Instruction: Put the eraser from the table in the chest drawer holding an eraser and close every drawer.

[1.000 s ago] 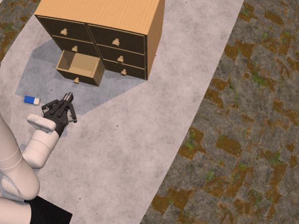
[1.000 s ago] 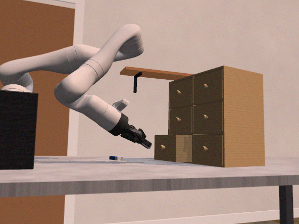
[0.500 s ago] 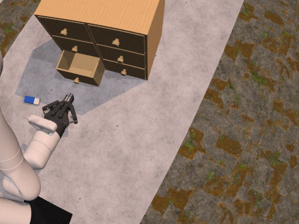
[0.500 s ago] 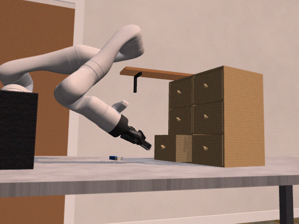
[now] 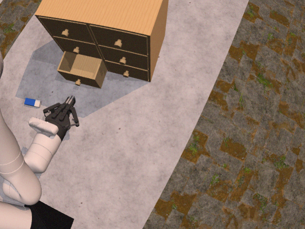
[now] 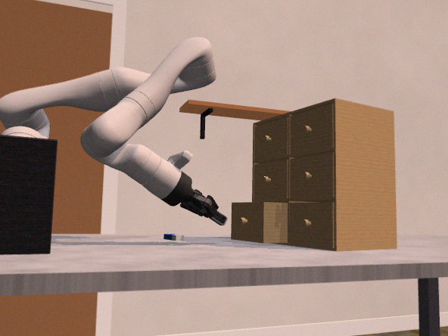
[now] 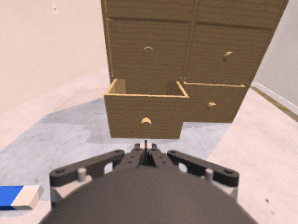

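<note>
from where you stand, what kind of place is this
Perhaps a plain room with a robot workbench: an arm over a thick-topped table, a brown door-like panel, and a wall shelf.

The bottom-left drawer juts from the chest

The near part of the open drawer's floor is hidden behind its own front in every view.
</note>
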{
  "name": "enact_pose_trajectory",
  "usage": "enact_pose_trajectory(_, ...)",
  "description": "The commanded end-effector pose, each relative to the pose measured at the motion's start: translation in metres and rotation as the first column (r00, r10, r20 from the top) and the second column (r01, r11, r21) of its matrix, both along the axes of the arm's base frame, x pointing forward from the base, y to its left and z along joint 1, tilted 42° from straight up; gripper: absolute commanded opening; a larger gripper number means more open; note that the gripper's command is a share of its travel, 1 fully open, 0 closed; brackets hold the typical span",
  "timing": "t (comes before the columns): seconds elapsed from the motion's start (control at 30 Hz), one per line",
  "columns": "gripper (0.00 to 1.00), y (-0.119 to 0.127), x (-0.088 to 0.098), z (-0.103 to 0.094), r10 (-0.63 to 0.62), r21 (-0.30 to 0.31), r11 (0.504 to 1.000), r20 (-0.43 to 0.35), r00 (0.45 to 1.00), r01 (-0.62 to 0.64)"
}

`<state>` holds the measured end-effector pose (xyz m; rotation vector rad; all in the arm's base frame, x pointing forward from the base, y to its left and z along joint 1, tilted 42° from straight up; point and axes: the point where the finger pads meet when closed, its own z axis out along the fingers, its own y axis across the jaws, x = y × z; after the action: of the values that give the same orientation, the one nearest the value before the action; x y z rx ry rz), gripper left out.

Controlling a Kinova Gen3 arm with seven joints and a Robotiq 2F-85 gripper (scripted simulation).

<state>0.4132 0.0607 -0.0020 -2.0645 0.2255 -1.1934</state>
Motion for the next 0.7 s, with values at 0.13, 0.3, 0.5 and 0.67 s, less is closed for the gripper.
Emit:
enact_pose_trajectory(0.13,0.0,0.0003,0.0007,-0.0018,-0.002,-0.002,1.0,-0.002,1.0,0.002)
enact_pose_trajectory(0.3,0.0,0.0,0.001,-0.0013,-0.002,-0.002,1.0,-0.002,1.0,0.002)
enact_pose_trajectory(0.5,0.0,-0.0003,0.0015,-0.0006,-0.002,-0.001,1.0,-0.002,1.0,0.002)
enact_pose_trajectory(0.67,0.0,-0.0003,0.0015,-0.0005,-0.002,-0.001,1.0,-0.002,1.0,0.002)
